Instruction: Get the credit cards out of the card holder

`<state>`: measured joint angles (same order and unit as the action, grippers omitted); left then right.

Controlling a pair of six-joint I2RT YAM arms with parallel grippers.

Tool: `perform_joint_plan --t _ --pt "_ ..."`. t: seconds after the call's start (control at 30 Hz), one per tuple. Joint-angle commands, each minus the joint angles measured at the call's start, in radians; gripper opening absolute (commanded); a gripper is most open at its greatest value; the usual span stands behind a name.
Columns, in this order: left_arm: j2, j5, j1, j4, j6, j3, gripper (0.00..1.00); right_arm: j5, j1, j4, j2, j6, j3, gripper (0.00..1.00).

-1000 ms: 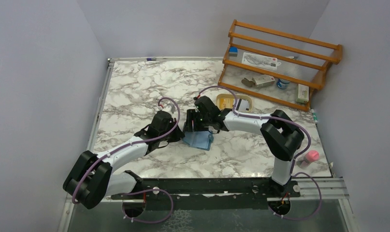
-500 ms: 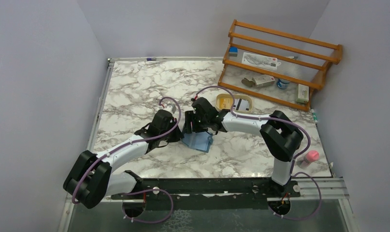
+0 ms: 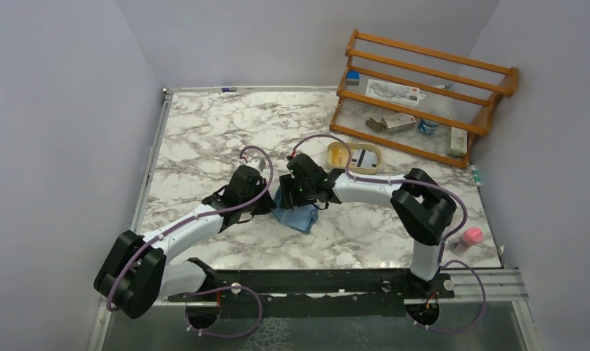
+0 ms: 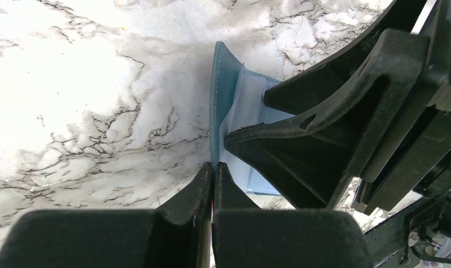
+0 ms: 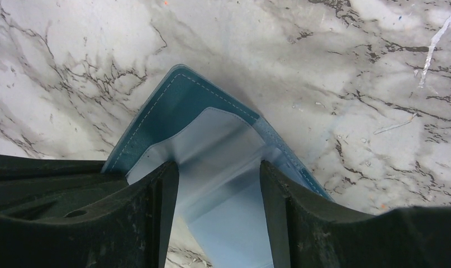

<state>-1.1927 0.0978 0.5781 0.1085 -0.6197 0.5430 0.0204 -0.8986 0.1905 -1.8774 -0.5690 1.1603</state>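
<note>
Card holder [image 3: 297, 217] lies opened on the marble table [image 3: 204, 139], near its middle between the two arms, pale blue lining upward. Left gripper [image 4: 213, 167] is clamped on the teal cover's edge (fingertips meeting at the stitched rim). Right gripper [image 5: 218, 167] has its fingers spread, straddling the pale lining. Tan oval tray [image 3: 354, 144], near the wooden rack [image 3: 423, 80], contains a yellow-orange card [image 3: 339, 154] and a whitish card [image 3: 365, 159].
</note>
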Motion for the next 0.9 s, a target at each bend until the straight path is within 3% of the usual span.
perform_joint_plan --t 0.0,0.23,0.37,0.53,0.87 --pt "0.055 -0.002 0.006 -0.078 -0.003 0.057 0.0 -0.082 -0.04 0.157 -0.062 0.048 -0.033 0.61" --pt "0.062 0.002 0.006 -0.078 -0.014 0.061 0.0 -0.19 -0.088 0.209 -0.059 0.109 -0.001 0.6" --pt "0.058 0.002 0.006 -0.074 -0.018 0.061 0.0 -0.221 -0.103 0.15 -0.005 0.148 -0.062 0.63" --pt "0.047 -0.003 0.005 -0.06 -0.015 0.054 0.0 -0.055 -0.103 -0.135 0.144 0.202 -0.237 0.92" --pt "0.051 -0.015 0.005 -0.032 -0.018 0.06 0.0 -0.044 -0.103 -0.294 0.278 0.274 -0.305 0.94"
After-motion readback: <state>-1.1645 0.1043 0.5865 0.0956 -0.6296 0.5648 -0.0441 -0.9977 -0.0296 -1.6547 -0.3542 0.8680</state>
